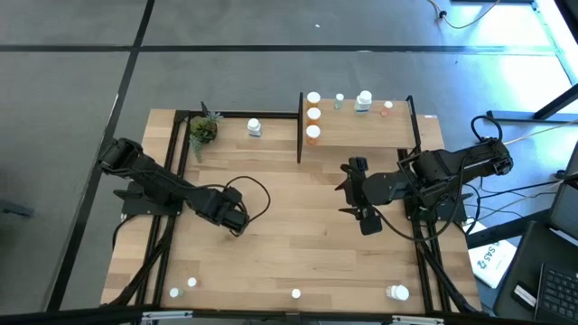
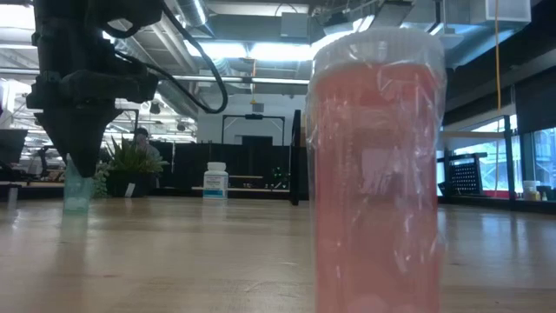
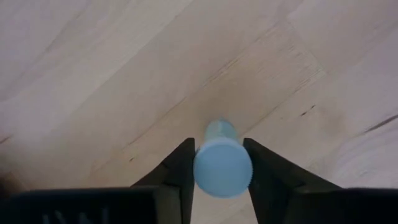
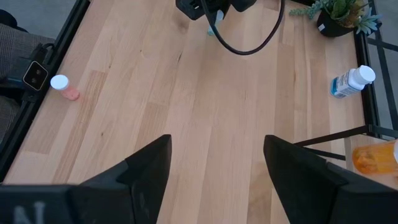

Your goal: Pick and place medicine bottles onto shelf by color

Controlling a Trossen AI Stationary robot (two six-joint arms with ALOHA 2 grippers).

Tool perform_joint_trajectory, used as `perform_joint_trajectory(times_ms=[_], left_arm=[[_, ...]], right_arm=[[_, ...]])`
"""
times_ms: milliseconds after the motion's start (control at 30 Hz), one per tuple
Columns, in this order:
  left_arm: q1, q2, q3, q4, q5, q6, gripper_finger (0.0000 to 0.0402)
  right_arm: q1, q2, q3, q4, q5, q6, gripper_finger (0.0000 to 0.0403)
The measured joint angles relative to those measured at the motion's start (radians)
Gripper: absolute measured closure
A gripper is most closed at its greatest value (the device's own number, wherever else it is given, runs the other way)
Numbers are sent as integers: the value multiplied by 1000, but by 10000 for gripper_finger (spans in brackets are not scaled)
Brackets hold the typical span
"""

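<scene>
My left gripper is low over the table's left middle, shut on a small green bottle with a pale cap. The low view shows the gripper above the bottle. My right gripper is open and empty above the table's right middle, in front of the shelf. On the shelf stand three orange bottles, a green one, a white one and a pinkish one. My left gripper pinches the green bottle at its cap between its two fingers, one on each side. The fingers come from above, pointing down. The bottle is upright below them, its base at the tabletop; I cannot tell whether it is lifted clear.
A white bottle with a blue label stands near a potted plant at the far left. Several bottles stand along the near edge; a pinkish-red one fills the low view. Cables run around the left gripper.
</scene>
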Motion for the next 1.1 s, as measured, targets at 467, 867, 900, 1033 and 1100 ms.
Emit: perform_joint_trajectory(times_ms=[467, 867, 900, 1033, 1100], left_arm=[[1, 0, 77, 6, -10, 81, 300], [106, -1, 305, 1, -17, 412, 301], [120, 2, 317, 0, -21, 432, 301], [173, 42, 388, -7, -26, 536, 301], [194, 75, 444, -1, -27, 598, 301]], right_arm=[[0, 0, 0, 0, 1, -1, 146], [0, 0, 0, -11, 2, -1, 146], [0, 0, 0, -12, 2, -1, 146], [0, 0, 0, -21, 2, -3, 146], [0, 0, 0, -25, 2, -4, 146]])
